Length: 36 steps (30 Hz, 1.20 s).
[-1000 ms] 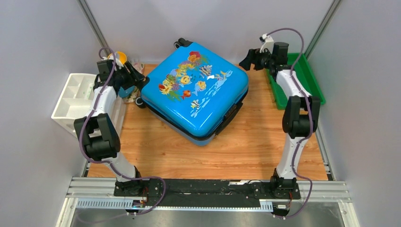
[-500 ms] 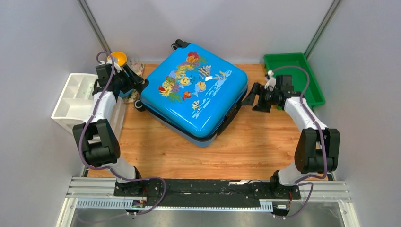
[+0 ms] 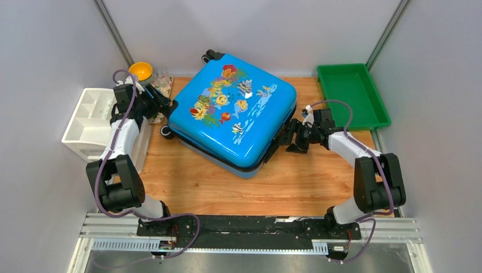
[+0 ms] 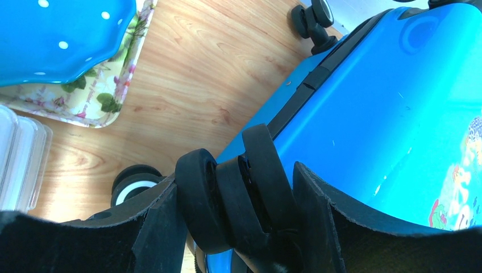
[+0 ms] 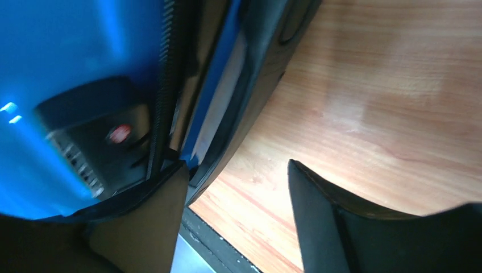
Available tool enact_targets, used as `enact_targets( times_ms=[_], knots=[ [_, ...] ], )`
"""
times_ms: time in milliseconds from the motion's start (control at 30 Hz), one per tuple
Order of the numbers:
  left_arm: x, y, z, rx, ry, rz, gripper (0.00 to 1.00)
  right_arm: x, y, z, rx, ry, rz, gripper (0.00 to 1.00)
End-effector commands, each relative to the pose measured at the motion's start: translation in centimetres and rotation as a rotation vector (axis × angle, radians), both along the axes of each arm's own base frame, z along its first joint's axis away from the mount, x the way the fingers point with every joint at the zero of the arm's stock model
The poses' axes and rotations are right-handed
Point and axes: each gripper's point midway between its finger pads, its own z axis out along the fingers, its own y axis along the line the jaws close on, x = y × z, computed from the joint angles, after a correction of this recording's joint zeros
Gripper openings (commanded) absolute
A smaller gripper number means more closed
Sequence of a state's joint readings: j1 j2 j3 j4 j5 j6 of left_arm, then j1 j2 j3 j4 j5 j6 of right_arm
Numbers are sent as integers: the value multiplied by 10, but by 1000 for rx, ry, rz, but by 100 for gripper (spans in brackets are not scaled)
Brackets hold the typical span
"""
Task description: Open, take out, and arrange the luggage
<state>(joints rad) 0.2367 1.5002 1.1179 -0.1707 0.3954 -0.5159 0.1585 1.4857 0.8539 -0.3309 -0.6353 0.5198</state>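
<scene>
the wooden table point(image 3: 227, 187) carries the closed blue fish-print luggage point(image 3: 233, 116), lying flat and skewed at its middle, toward the back. the right gripper point(image 5: 236, 176) sits at the case's right side by the zip seam, claw spread wide, one finger at the shell and the other over bare wood. the left gripper point(image 3: 161, 109) is clamped on the twin caster wheel point(image 4: 227, 199) at the left corner.

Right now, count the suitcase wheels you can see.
3. One wheel between the left gripper's fingers, a second wheel low beside it, a third wheel at the suitcase's far corner. A fourth may be hidden.
</scene>
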Motion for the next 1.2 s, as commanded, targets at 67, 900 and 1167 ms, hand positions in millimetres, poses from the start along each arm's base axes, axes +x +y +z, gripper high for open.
enact_targets(
  times_ms=[67,900,1167],
  knots=[
    [-50,-47,-27,105,45,-335,0,45,0,0,-32,-64,-28,47],
    [-86,-107,-15,-202,41,-371,0,199,-61,70,-128,-353,-95,0],
    [-91,-138,-4,-214,-1,-471,0,195,-122,89,-213,-423,-215,0]
  ],
)
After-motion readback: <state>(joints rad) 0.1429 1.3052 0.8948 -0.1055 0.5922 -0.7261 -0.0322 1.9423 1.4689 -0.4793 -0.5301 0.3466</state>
